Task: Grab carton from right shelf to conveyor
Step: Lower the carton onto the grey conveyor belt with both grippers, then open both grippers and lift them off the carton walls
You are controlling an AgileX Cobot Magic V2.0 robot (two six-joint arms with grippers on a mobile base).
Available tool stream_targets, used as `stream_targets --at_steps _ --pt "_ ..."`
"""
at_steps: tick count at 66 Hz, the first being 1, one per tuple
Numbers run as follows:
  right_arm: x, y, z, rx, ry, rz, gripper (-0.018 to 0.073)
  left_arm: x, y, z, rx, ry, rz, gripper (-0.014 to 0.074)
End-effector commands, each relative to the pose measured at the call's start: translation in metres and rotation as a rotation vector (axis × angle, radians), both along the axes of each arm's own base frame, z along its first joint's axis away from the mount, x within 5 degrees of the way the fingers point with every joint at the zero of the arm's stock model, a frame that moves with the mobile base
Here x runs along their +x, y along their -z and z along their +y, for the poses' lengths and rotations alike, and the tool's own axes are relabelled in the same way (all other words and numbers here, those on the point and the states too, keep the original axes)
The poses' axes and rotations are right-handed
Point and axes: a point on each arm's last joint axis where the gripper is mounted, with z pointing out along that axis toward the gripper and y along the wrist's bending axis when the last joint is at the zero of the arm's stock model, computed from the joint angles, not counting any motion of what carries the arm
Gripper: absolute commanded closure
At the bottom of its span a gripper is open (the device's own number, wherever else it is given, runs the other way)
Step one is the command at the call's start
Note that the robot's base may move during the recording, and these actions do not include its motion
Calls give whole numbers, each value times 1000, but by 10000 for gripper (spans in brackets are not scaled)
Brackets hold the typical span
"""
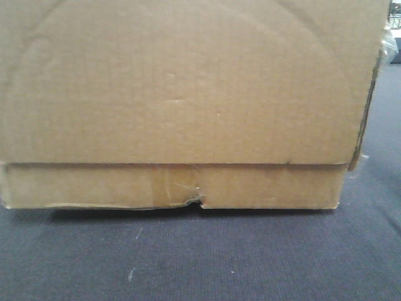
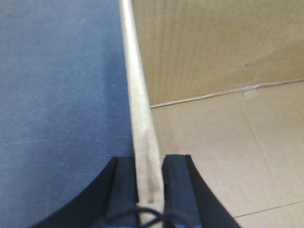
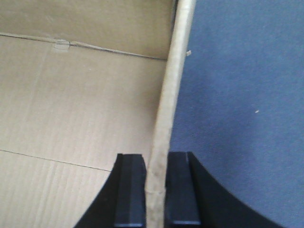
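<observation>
The carton point(image 1: 182, 94), plain brown corrugated cardboard with a torn notch point(image 1: 200, 202) in its lower edge, fills the front view. Its lower edge meets the dark grey-blue ribbed conveyor point(image 1: 200, 257), with a thin shadow underneath. In the left wrist view my left gripper point(image 2: 149, 159) straddles the carton's upright left wall point(image 2: 137, 95), both black fingers point(image 2: 126, 185) pressed against it. My right gripper point(image 3: 156, 156) clamps the right wall point(image 3: 173, 85) the same way. Both wrist views look down into the carton's bare inside point(image 2: 228, 156). The right shelf is out of view.
Belt surface runs outside the carton on the left point(image 2: 57, 95) and on the right point(image 3: 237, 95). A strip of the belt passes the carton's right side towards dark, blurred shapes at the far top right point(image 1: 395, 37).
</observation>
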Motion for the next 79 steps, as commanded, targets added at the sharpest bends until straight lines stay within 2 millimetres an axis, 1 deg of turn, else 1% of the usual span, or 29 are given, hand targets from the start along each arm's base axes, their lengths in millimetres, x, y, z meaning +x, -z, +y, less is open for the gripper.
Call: stream_targets --at_steps 1,3,4,5,7,8,10,11,13,15,21,25,31,34,37,41,48,50,56,57,59,63,65,72,73,75,77,78,79 --pt "0 -10 -3 2 0 -46 379 1 -7 -1 -13 20 -53 392" --pt "0 -12 -3 3 0 -50 316 2 -7 -1 -18 21 -56 310" --pt "0 -12 -3 3 0 -50 273 2 -8 -2 -23 21 -59 293" --pt "0 -13 -3 5 0 -54 207 2 -8 -2 -26 21 -58 258" --pt "-1 -15 -3 3 -1 -55 120 2 -10 -2 -36 20 -60 190" --pt "-1 -17 -3 4 -1 -60 99 2 -11 -2 -40 20 -63 139" --pt "-1 -19 -4 2 -2 -62 5 2 -13 -3 -46 19 -68 91" --pt "-2 -21 -4 2 -2 -63 -23 2 -14 -3 -48 19 -70 60" --pt "-3 -25 -4 2 -3 -68 -14 2 -17 -3 -53 15 -71 -9" --pt "-4 -29 -5 5 -4 -77 -9 2 -21 -3 -56 9 -66 -30" --pt "-12 -47 -10 19 4 -125 15 -1 -40 -1 -61 -12 -66 21" --pt "-18 -58 -16 29 13 -156 36 -5 -52 2 -52 -18 -52 30" --pt "-30 -77 -30 43 43 -209 132 -13 -68 6 -35 9 -64 30" --pt "-36 -85 -38 47 61 -229 198 -18 -73 9 -38 12 -69 38" --pt "-41 -92 -47 47 84 -245 289 -22 -76 14 -44 9 -72 56" --pt "-49 -101 -59 47 114 -271 414 -27 -79 25 -53 -11 -73 108" --pt "-60 -108 -78 32 170 -298 586 -38 -80 42 -71 -30 -66 261" --pt "-65 -109 -83 22 183 -308 625 -41 -80 47 -73 -39 -65 333" --pt "-73 -100 -93 -31 210 -315 632 -54 -77 63 -71 -83 -59 528" --pt "-75 -99 -95 -40 214 -322 632 -58 -76 66 -71 -91 -59 579" --pt "-78 -92 -97 -64 215 -316 632 -61 -75 68 -71 -99 -63 634" --pt "-83 -81 -99 -86 217 -319 632 -74 -69 76 -66 -117 -73 600" --pt "-87 -71 -100 -86 216 -321 632 -80 -65 78 -67 -122 -82 588" --pt "-99 -44 -101 -82 214 -337 632 -100 -50 83 -58 -122 -133 586" --pt "-101 -40 -101 -81 214 -340 632 -103 -44 84 -54 -122 -129 586" --pt "-106 -35 -102 -77 215 -359 632 -109 -41 84 -55 -119 -146 586" --pt "-110 -24 -102 -77 214 -356 632 -115 -36 84 -58 -113 -168 586" --pt "-112 -21 -103 -76 214 -360 632 -119 -30 84 -57 -111 -165 586" --pt "-115 -17 -103 -75 214 -363 632 -123 -29 84 -59 -108 -180 586"
